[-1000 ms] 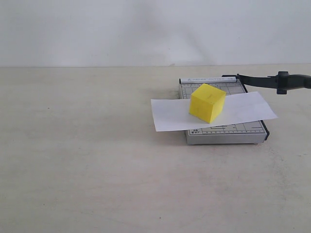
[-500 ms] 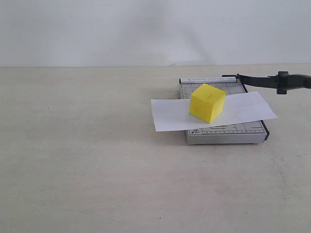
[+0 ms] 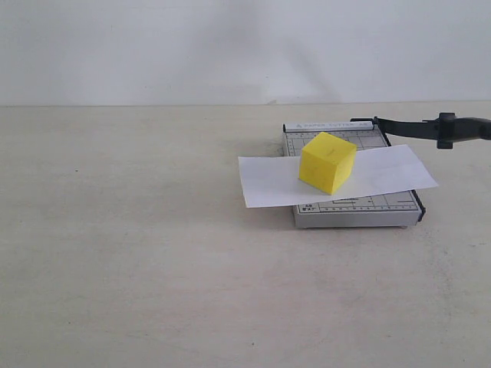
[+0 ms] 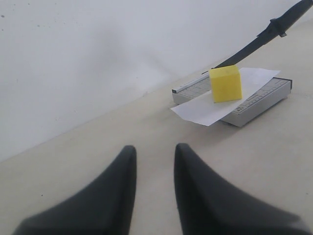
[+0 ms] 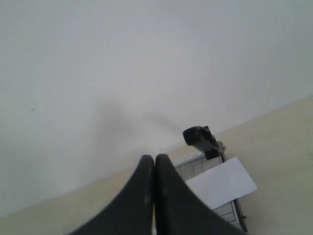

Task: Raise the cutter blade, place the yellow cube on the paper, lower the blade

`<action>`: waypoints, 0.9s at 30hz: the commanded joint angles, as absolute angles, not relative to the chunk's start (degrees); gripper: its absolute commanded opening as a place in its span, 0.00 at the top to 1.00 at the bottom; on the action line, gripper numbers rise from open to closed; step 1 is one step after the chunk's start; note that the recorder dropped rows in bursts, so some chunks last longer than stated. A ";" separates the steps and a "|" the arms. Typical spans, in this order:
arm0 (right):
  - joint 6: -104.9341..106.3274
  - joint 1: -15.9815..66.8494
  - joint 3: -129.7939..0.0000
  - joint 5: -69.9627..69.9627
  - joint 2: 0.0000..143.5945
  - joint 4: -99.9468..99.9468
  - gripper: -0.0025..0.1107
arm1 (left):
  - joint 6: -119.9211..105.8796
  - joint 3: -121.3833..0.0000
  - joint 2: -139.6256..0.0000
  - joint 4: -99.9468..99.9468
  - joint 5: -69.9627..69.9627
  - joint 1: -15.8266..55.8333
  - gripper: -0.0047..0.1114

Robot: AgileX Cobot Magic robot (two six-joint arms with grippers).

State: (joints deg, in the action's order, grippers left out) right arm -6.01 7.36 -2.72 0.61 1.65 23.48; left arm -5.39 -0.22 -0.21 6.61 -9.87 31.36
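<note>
**A:** How far along are you?

**B:** Nearest first. My left claw (image 4: 155, 149) hangs over bare tabletop (image 4: 274, 166), jaws parted, carrying nothing. My right claw (image 5: 154, 159) is clenched, fingers pressed together with nothing between them. Both are well apart from the cutter, and neither touches any of the task's things.

**A:** And the cube?

**B:** The yellow cube (image 3: 327, 162) sits on the paper (image 3: 268, 182), about the middle of the strip, with one vertical edge turned toward the exterior camera. The paper lies across the grey cutter base (image 3: 360, 211), one end sticking out past each side. I count that step as done.

**A:** The blade?

**B:** Behind the cube, the cutter blade (image 3: 418, 127) is up. From my left wrist camera it slants upward from its hinge at the far end of the base, handle high in the air and clear of both paper and cube. So the raising is done too.

**A:** What's left, then?

**B:** Only the lowering, as I judge it. One claw must reach the handle and bring the lever down along the base's edge. The handle is out on my right arm's side, so that claw looks better placed. It would have to open before it could grip. The cube seems to stand clear of the blade's line, though I can't be sure from these views.
</note>
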 commanded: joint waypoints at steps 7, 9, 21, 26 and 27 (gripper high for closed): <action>-0.32 7.21 -19.35 23.77 4.38 11.28 0.98 | -5.65 0.00 0.00 6.43 -9.90 31.22 0.73; -2.49 7.21 -22.63 27.33 7.67 8.95 0.96 | -5.65 0.00 0.00 6.43 -9.90 31.22 0.73; -6.31 7.21 -54.59 47.32 54.44 2.03 0.43 | -5.65 0.00 0.00 6.43 -9.90 31.22 0.73; 3.42 7.21 -78.64 69.71 77.30 -1.09 0.43 | -5.65 0.00 0.00 6.43 -9.90 31.22 0.73; 5.08 7.21 -82.07 69.96 80.12 -1.33 0.43 | -5.65 0.00 0.00 6.43 -9.90 31.22 0.73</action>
State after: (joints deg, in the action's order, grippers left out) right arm 1.80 7.36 -76.53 66.41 76.21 0.00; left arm -5.39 -0.22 -0.21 6.61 -9.87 31.36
